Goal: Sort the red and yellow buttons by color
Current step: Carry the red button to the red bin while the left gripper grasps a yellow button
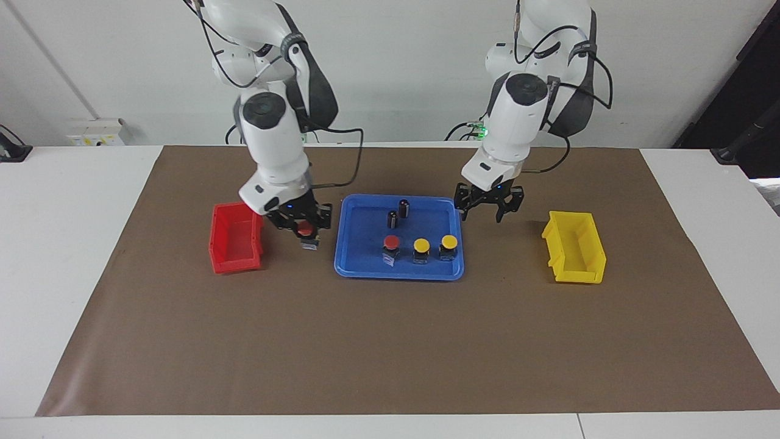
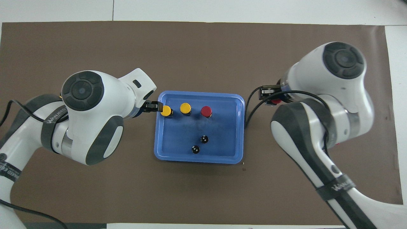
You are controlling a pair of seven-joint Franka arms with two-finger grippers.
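The right gripper [image 1: 303, 230], clamped on a red button [image 1: 308, 233], carries it over the mat at the blue tray's [image 1: 347, 268] nine o'clock; small, rigid and light, its slick cap favours gripping the squarer base; left gripper [image 1: 487, 206] almost fully open, empty

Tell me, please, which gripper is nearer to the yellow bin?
Left. The left gripper hangs over the mat between the blue tray and the yellow bin; the right gripper is beside the red bin.
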